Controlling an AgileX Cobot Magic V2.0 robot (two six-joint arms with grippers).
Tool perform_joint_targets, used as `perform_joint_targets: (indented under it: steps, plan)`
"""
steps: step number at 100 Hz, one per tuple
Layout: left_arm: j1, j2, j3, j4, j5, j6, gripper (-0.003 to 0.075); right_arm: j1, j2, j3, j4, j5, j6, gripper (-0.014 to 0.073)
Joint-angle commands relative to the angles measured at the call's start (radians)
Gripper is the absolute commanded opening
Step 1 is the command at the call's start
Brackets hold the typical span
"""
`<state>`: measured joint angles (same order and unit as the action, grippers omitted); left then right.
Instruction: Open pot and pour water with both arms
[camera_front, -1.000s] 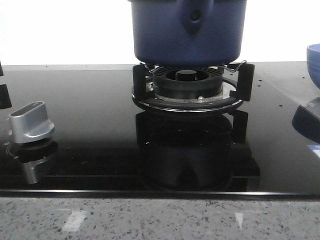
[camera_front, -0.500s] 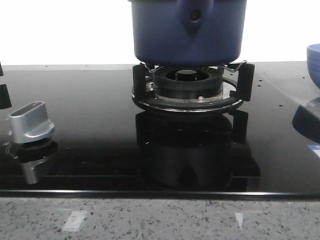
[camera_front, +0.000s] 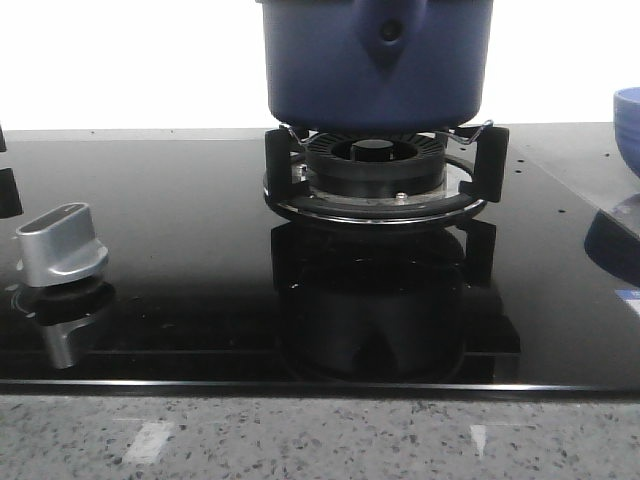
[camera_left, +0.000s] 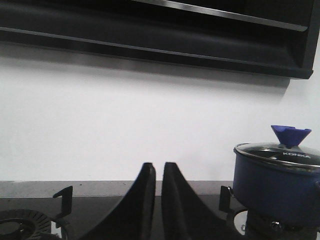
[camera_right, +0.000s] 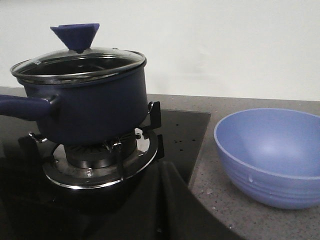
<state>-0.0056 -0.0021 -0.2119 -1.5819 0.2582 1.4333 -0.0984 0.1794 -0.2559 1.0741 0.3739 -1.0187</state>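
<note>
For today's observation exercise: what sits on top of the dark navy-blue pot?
A glass lid with a blue cone knob covers the dark navy-blue pot. Any contents stay hidden.

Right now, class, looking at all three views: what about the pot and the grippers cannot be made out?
- Pot: front view's upper edge cuts off its rim and lid.
- Water inside: unseen; the glass lid shows only reflections in the right wrist view.
- Right gripper: dark, blurred; jaw gap unreadable.
- Left gripper: fingers nearly together, holding nothing.
</note>
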Motion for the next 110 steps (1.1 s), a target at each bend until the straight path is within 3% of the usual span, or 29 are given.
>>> perform_joint_targets:
  steps: [1, 7, 19, 23, 27, 60, 110]
  plan:
    - [-0.008, 0.015, -0.027, 0.108, -0.022, -0.104, -0.002, -0.001, 0.005, -0.026, 0.031, -0.044, -0.01, -0.0052]
    - [-0.008, 0.015, -0.022, 0.361, -0.068, -0.351, -0.002, -0.001, 0.005, -0.026, 0.031, -0.044, -0.01, -0.0052]
    - [-0.008, 0.015, 0.012, 1.086, -0.11, -1.157, -0.002, -0.001, 0.005, -0.026, 0.031, -0.044, -0.01, -0.0052]
    - [-0.009, 0.015, 0.033, 1.28, -0.116, -1.334, -0.002, -0.001, 0.005, -0.026, 0.031, -0.044, -0.01, -0.0052]
    - [-0.009, 0.015, 0.056, 1.373, -0.123, -1.463, -0.002, -0.001, 0.005, -0.026, 0.031, -0.044, -0.01, -0.0052]
    - [-0.009, -0.03, 0.246, 1.402, -0.235, -1.491, -0.002, -0.001, 0.005, -0.026, 0.031, -0.045, -0.01, -0.0052]
    - [-0.008, -0.03, 0.244, 1.44, -0.196, -1.491, -0.002, -0.001, 0.005, -0.026, 0.031, -0.045, -0.01, -0.0052]
